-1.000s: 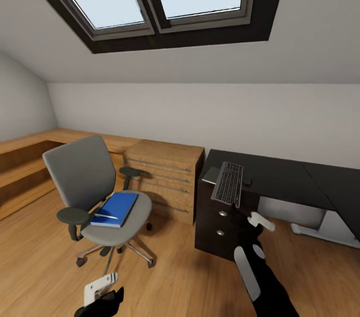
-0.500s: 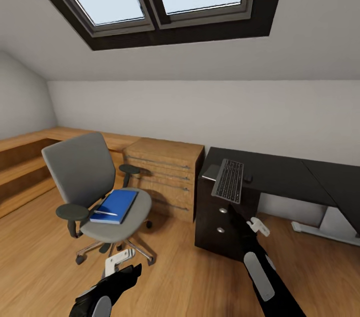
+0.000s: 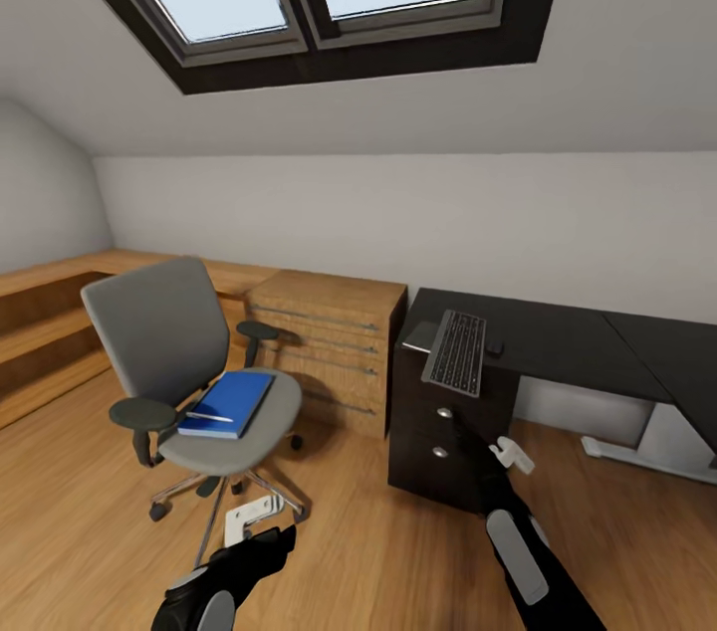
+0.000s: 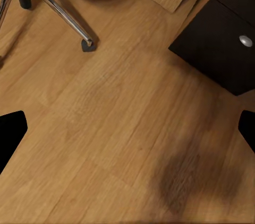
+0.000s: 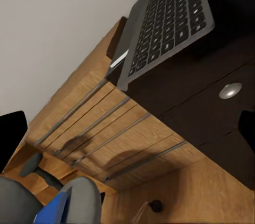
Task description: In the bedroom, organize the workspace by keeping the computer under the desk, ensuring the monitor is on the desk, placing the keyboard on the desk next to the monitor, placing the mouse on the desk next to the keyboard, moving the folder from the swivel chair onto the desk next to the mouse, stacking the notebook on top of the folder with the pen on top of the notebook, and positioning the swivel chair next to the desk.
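On the left of the head view, the swivel chair (image 3: pixel 189 362) stands on the wood floor (image 3: pixel 90 502), bearing the folder (image 3: pixel 229 402) with the pen (image 3: pixel 207 416) on it. Left gripper (image 3: pixel 251 518): fingers apart over bare floor. Light-wood chest (image 3: pixel 324 347) follows, then the desk (image 3: pixel 558 342); the keyboard (image 3: pixel 457 352) overhangs its front edge, mouse (image 3: pixel 494 349) just beside. Right gripper (image 3: pixel 512 455): fingers spread, empty, near the drawer knobs (image 3: pixel 444 413).

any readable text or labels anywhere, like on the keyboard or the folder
None can be read.
keyboard: its key legends are faint pale marks, too small and blurred to read.
folder: plain blue cover, no lettering visible.
drawer unit: round silver knobs, no text.
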